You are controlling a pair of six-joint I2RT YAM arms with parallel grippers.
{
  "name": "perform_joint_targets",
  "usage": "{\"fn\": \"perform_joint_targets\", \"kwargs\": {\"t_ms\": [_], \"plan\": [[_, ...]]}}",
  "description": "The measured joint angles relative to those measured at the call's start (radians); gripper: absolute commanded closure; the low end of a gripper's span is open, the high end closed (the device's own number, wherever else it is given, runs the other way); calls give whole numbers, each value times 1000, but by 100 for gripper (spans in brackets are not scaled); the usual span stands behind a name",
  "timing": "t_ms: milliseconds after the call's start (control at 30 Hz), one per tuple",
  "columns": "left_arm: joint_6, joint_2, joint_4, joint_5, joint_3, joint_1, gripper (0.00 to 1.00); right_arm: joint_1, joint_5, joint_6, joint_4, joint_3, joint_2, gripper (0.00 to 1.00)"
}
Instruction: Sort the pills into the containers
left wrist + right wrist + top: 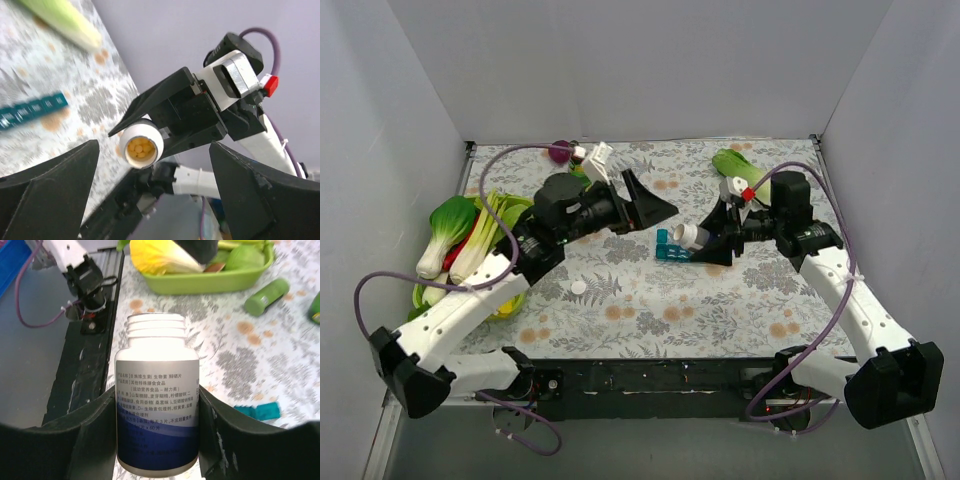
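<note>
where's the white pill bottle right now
In the top view the white pill bottle is right of centre, uncapped and tipped sideways in the fingers of the right gripper, its mouth pointing left, right next to the teal pill box.

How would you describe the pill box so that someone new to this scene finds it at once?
On the floral table, look just right of centre, where the right pincer holds an uncapped white bottle. By that bottle's mouth lies the pill box, a narrow strip of small square compartments. It is the only teal thing there; the bottle beside it is white.
</note>
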Motion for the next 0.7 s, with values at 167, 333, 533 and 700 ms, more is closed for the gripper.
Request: {"fn": "perform_joint_targets", "kwargs": {"t_ms": [167, 333, 533, 700], "plan": [[140, -145, -151, -147, 117, 32, 3, -49, 10, 212, 199, 143, 32, 91], [211, -303, -202, -263, 88, 32, 3, -242, 121, 808, 762, 159, 60, 92], [219, -404, -200, -302, -76, 32, 3, -235, 237, 1158, 1091, 237, 80, 89], [237, -365, -223, -301, -97, 32, 4, -148, 356, 1011, 1053, 275, -129, 91]]}}
